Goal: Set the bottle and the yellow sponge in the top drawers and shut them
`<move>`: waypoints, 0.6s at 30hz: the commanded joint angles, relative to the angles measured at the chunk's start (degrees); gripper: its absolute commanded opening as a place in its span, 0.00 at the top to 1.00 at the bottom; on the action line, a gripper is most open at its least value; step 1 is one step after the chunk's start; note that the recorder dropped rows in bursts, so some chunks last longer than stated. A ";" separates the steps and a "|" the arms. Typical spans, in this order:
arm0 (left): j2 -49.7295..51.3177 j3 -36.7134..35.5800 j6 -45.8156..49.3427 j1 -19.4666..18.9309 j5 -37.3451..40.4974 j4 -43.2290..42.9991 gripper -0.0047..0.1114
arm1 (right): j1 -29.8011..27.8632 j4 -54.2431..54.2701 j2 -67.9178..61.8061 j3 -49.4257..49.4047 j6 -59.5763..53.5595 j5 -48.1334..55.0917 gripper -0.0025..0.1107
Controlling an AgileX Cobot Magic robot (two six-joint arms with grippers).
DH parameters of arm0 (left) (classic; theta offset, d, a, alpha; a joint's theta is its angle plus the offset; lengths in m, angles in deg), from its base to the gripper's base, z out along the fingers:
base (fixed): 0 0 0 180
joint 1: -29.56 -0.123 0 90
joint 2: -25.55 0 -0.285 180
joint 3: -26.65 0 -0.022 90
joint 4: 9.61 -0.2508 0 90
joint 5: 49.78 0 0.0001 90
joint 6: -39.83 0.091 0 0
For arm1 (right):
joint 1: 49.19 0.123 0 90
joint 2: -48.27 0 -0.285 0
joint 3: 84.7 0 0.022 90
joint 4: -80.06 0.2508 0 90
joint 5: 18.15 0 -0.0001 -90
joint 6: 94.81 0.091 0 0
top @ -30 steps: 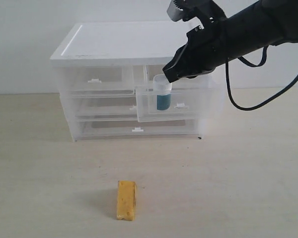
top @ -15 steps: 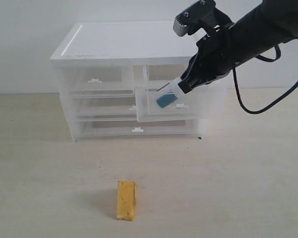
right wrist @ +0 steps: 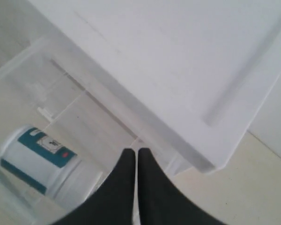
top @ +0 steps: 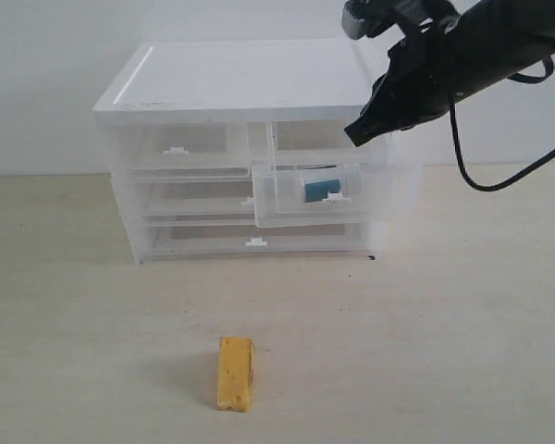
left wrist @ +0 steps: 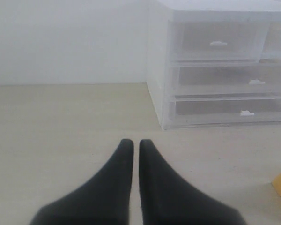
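The small teal-and-white bottle (top: 321, 189) is lying on its side in the pulled-out clear plastic top right drawer (top: 282, 211), just below the right gripper (top: 356, 137). Its long axis is running across the drawer's width, cap end unclear. Half a second ago it was hanging tilted at the gripper's tip; now the gripper is sitting higher, closed and empty. The rectangular yellow sponge (top: 235, 373) is lying well apart from it, pointing lengthwise at the white-topped cabinet (top: 231, 79). The left gripper (left wrist: 132, 143) is closed too, holding nothing.
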 commanded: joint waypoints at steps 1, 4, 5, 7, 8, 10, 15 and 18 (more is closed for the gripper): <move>-0.17 -0.20 -0.53 -0.20 -0.18 -0.24 0.92 | 0.03 -0.48 3.64 -0.21 2.65 6.03 0.98; -0.17 -0.20 -0.53 -0.20 -0.18 -0.24 0.92 | 0.03 -0.48 4.57 -0.21 3.75 12.00 0.98; -0.17 -0.20 -0.53 -0.20 -0.18 -0.24 0.92 | 0.03 -0.48 4.66 -0.21 4.32 13.52 0.98; -0.17 -0.20 -0.53 -0.20 -0.18 -0.24 0.92 | 0.03 -0.74 4.79 -0.21 5.96 16.72 0.98; -0.17 -0.20 -0.53 -0.20 -0.18 -0.24 0.92 | 0.03 -1.17 4.79 -0.21 7.01 18.33 0.98; -0.17 -0.20 -0.53 -0.20 -0.18 -0.24 0.92 | 0.03 -3.91 4.79 -0.21 11.01 20.29 0.98; -0.17 -0.20 -0.53 -0.20 -0.18 -0.24 0.92 | 0.18 -22.05 5.47 -0.21 29.93 22.75 0.98; -0.17 -0.20 -0.53 -0.20 -0.18 -0.24 0.92 | 0.18 -32.20 6.42 -0.21 42.15 26.22 0.98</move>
